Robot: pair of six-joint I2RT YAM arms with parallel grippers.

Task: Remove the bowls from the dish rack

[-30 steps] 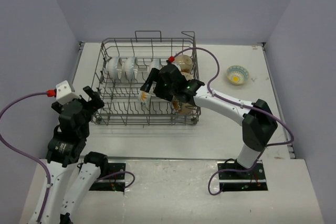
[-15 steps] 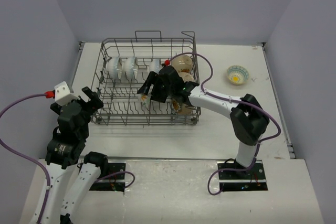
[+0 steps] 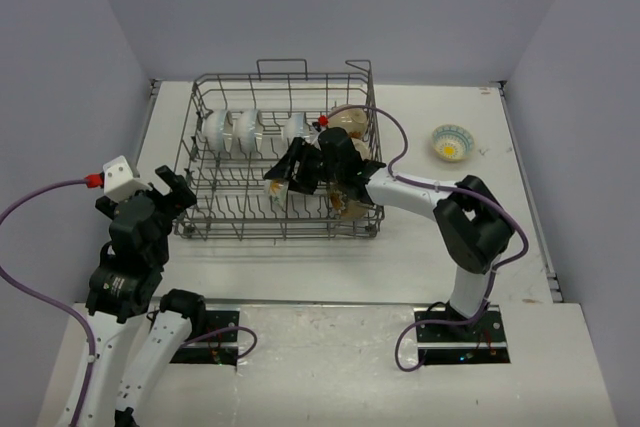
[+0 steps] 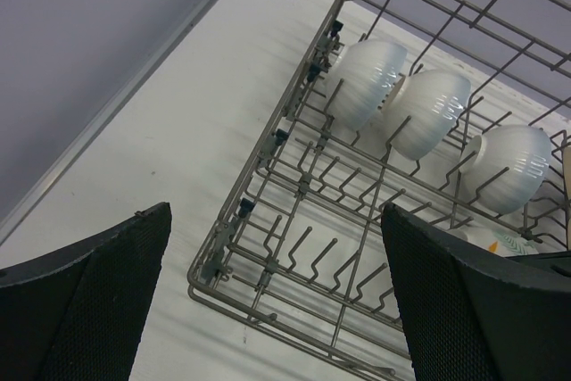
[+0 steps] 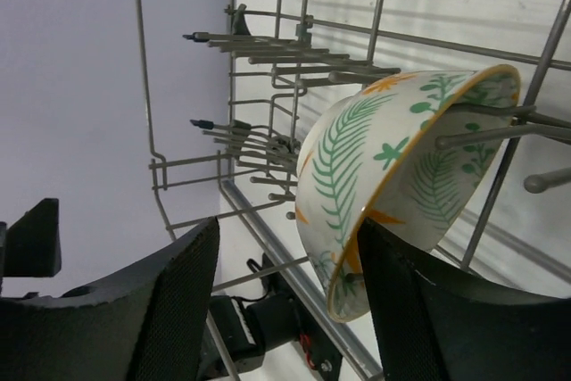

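one floral bowl (image 3: 451,142) sits on the table (image 3: 430,237) at 3 o'clock of the dish rack (image 3: 283,76); three white bowls (image 3: 245,130), tan bowls (image 3: 350,122) and a leafy bowl (image 5: 393,158) remain racked. right hand (image 5: 285,229) straddles the leafy bowl, fingers apart; left hand (image 4: 277,220) gapes, empty

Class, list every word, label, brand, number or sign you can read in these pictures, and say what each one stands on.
No readable text anywhere.
Patterned bowl: only green leaves and orange marks, no lettering.
White bowls: plain ribbed surface, no marks.
Dish rack: bare wire, no label.
Small bowl outside the rack: too small to tell.
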